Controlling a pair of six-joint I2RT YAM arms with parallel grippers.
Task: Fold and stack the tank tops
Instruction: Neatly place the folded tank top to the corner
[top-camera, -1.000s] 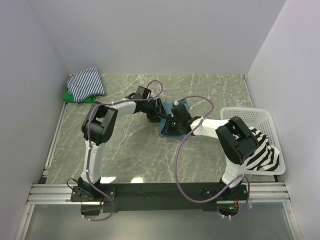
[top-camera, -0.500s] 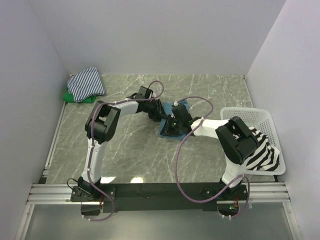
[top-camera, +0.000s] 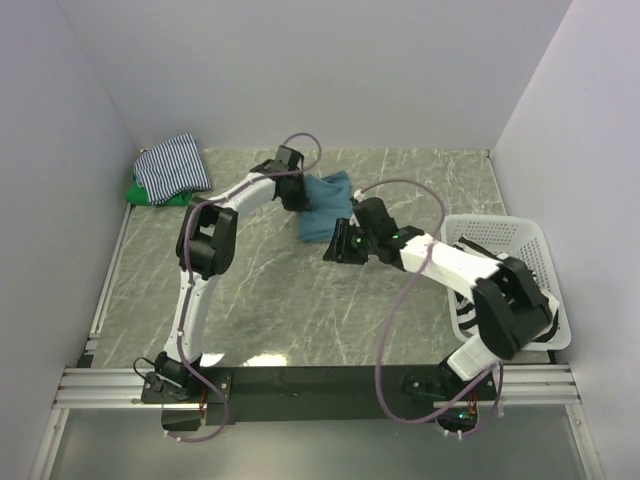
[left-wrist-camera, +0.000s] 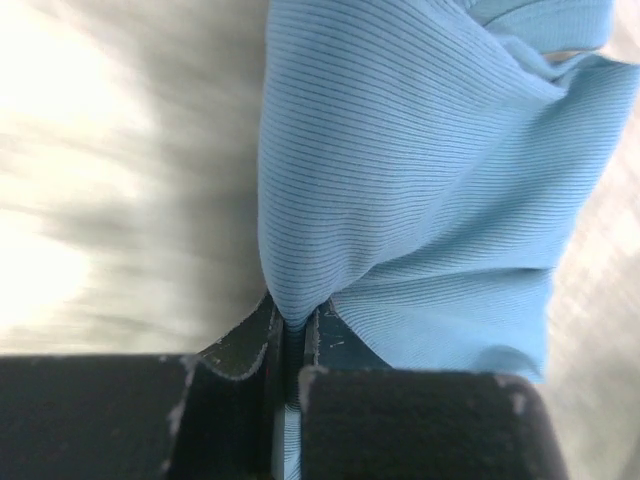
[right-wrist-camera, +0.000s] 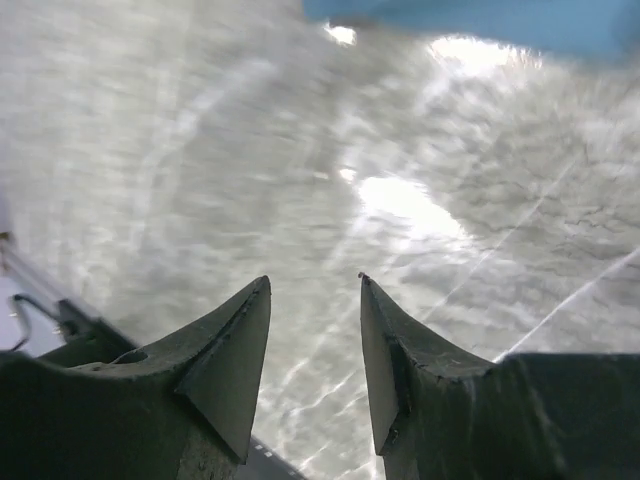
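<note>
My left gripper is shut on a pinched fold of the plain teal-blue tank top, which hangs bunched from the jaws at mid-table toward the back. Just in front of the cloth my right gripper stands open with only bare marble between its fingers. A strip of the teal top shows at the upper edge of the right wrist view. The thin navy-white striped top lies on the green top in the far left corner.
A white lattice basket stands at the right edge, partly covered by my right arm's elbow. White walls close the table on the left, back and right. Cables loop above both arms.
My left gripper closed on the teal top and drew it toward the back. My right gripper opened, came off the cloth, and its arm rose higher over the table.
</note>
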